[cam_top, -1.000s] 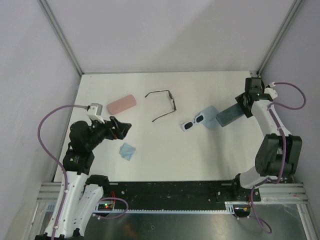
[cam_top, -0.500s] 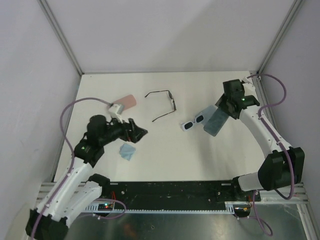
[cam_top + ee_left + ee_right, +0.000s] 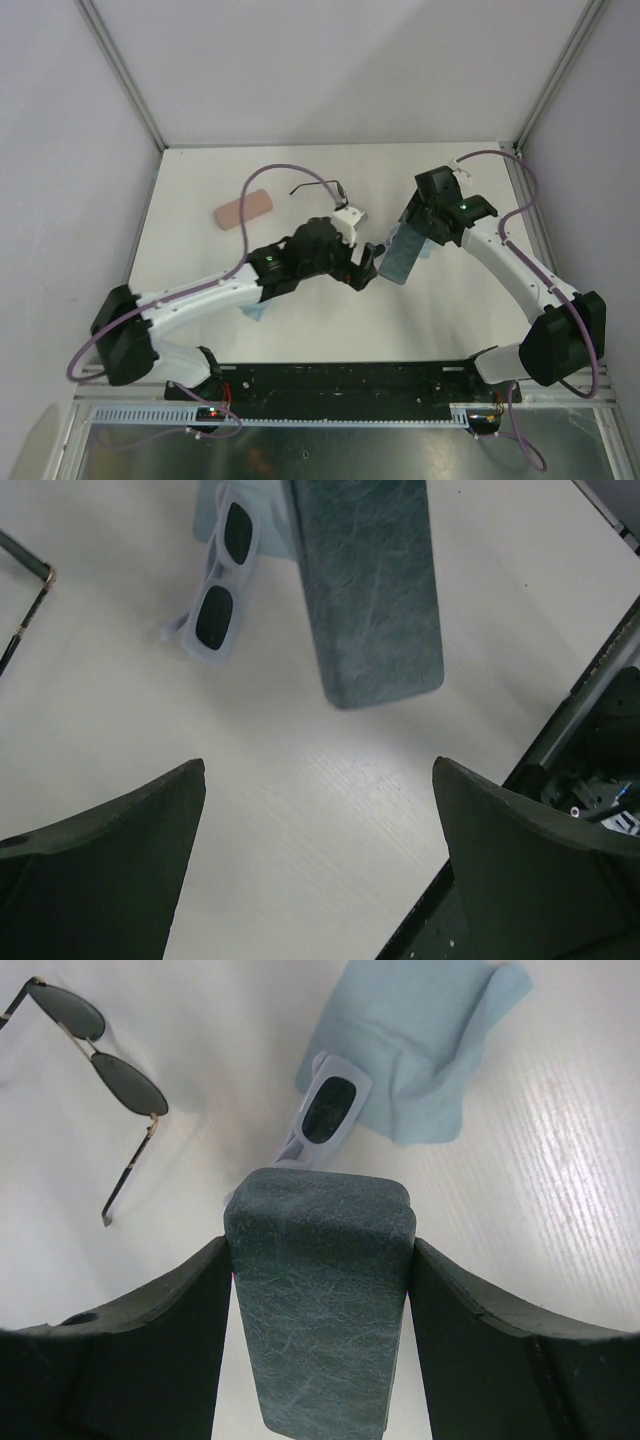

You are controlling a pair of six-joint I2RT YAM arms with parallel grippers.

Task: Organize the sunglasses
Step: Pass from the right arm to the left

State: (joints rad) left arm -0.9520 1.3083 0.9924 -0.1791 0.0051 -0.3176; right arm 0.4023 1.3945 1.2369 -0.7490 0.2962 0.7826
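The white-framed sunglasses (image 3: 222, 580) lie on the table beside a light-blue cloth (image 3: 420, 1050); they also show in the right wrist view (image 3: 325, 1110). The black wire sunglasses (image 3: 95, 1050) lie further back, partly behind my left arm in the top view (image 3: 318, 185). My right gripper (image 3: 320, 1250) is shut on the blue-grey case (image 3: 318, 1300) and holds it tilted just above the white pair (image 3: 400, 258). My left gripper (image 3: 362, 270) is open and empty, just short of the case's end (image 3: 370, 580) and the white pair.
A pink case (image 3: 243, 208) lies at the back left. A second light-blue cloth (image 3: 256, 314) peeks out under my left arm. The black front rail (image 3: 400, 375) runs along the near edge.
My left arm has swung from the left side to the table's centre, toward the white sunglasses. My right arm has carried the blue-grey case leftward to just above them.
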